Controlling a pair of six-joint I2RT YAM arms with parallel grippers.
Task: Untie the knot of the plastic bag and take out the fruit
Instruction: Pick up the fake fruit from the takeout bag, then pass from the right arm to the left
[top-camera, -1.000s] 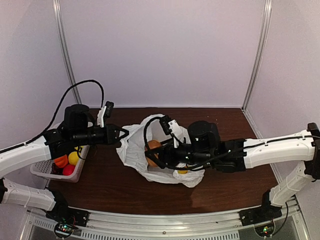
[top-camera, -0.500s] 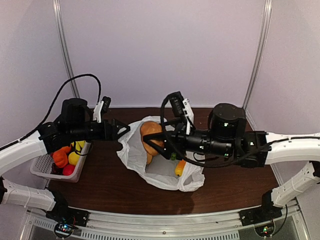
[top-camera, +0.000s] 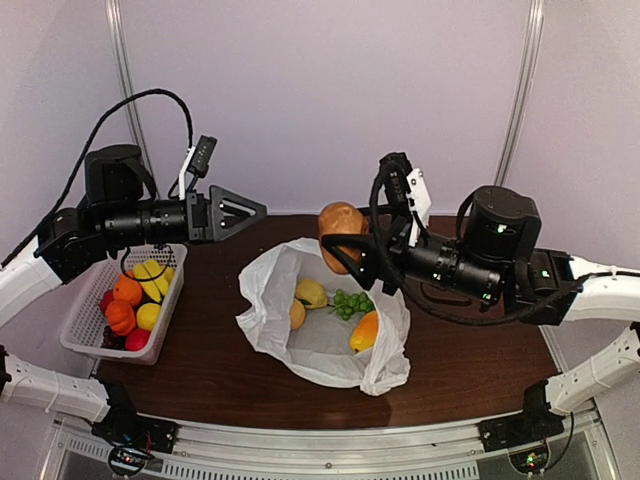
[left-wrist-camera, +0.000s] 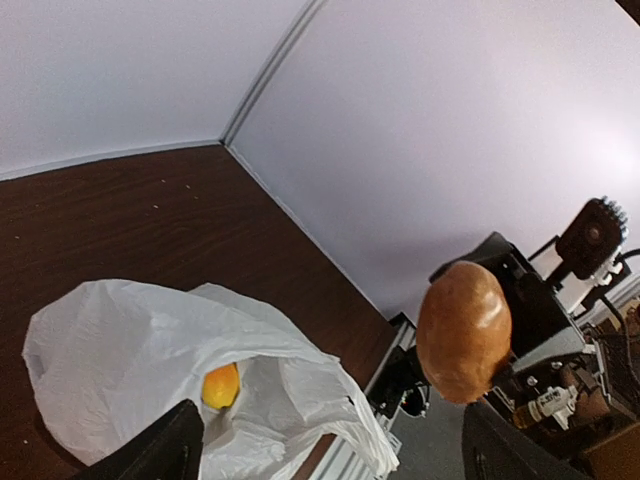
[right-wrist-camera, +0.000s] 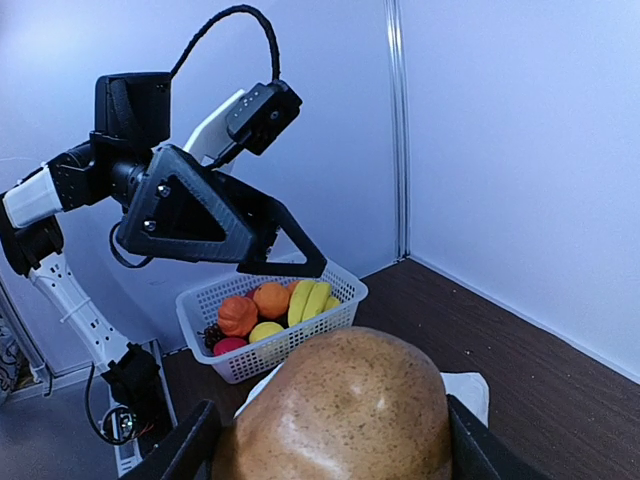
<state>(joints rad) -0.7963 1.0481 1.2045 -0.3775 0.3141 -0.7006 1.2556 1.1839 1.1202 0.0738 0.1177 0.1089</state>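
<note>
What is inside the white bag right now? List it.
Inside the plastic bag: a lemon, green grapes, an orange-yellow mango and part of another orange fruit. Anything under the bag's folds is hidden.

Soft, even light with a violet cast on the walls (top-camera: 330, 100). Top view slightly soft; posts (top-camera: 117, 40) bow at the edges. Faint shadow under the bag (top-camera: 262, 305) at 6 o'clock. Left wrist view washes out at 2 o'clock. Brown fruit (right-wrist-camera: 345, 410) shows mild sheen.

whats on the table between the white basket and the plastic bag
Nothing. In the top view a bare strip of dark table separates the basket from the plastic bag; no fruit lies there.
</note>
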